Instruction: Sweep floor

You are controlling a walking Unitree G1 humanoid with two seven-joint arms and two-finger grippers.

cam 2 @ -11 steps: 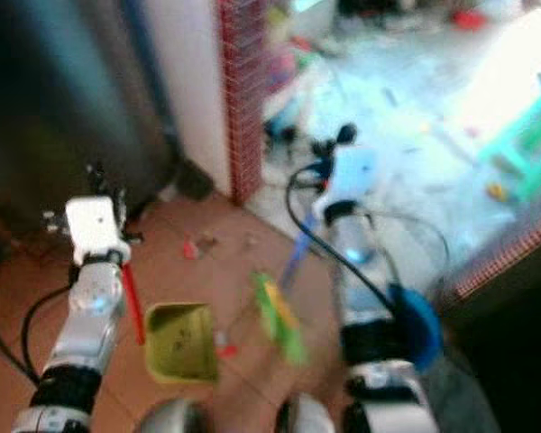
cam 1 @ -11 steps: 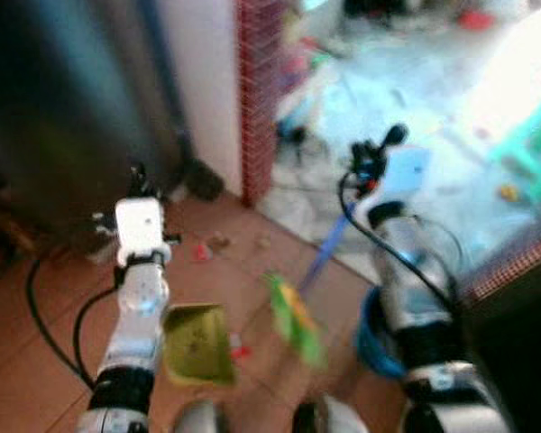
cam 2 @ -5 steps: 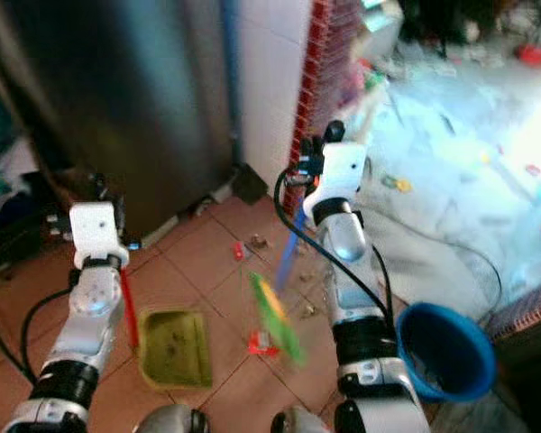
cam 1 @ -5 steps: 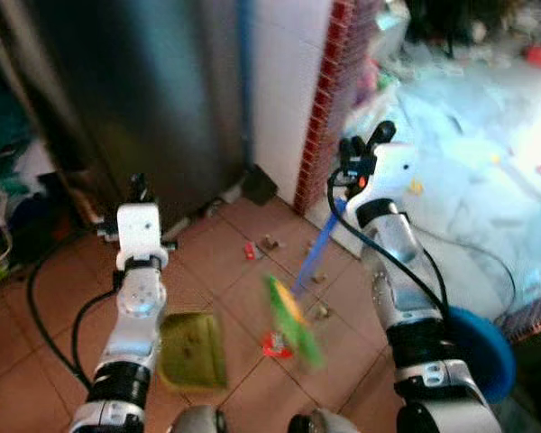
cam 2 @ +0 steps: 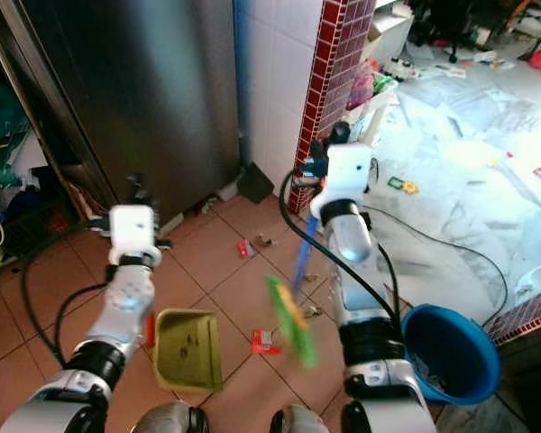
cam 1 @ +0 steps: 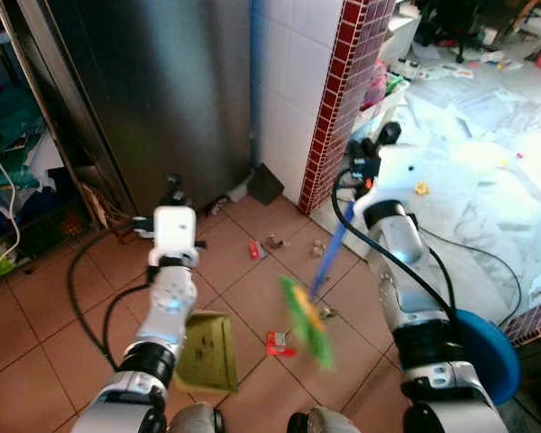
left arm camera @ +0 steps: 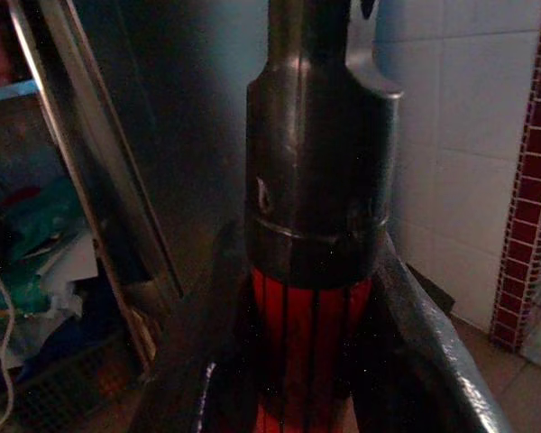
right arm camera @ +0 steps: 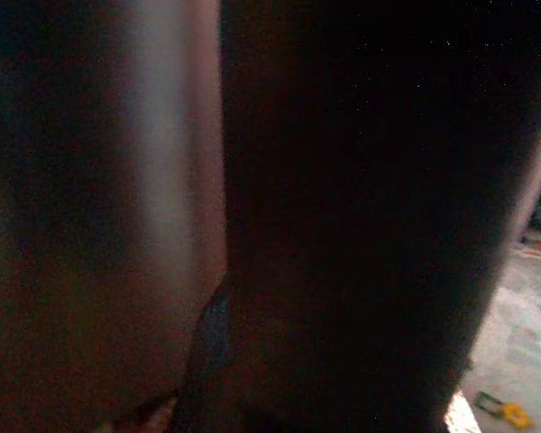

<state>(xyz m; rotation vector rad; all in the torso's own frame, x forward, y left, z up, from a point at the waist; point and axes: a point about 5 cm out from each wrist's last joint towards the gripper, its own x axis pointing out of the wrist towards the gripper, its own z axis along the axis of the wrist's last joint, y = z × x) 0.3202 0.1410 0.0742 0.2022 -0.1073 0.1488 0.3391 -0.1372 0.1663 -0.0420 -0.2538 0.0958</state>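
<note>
My left tool (left arm camera: 311,361) pinches the red handle (left arm camera: 308,334) of the green plastic dustpan (cam 2: 187,347), low over the terracotta tile floor (cam 1: 243,293). My right tool holds the blue-handled green broom (cam 1: 308,317) beside a red scrap (cam 1: 277,344).

Green dustpan (cam 2: 187,360), red handle (left arm camera: 311,347); blue-handled broom (cam 1: 327,262) with green bristles; terracotta tiles (cam 1: 36,361); blue bucket (cam 2: 451,354).
</note>
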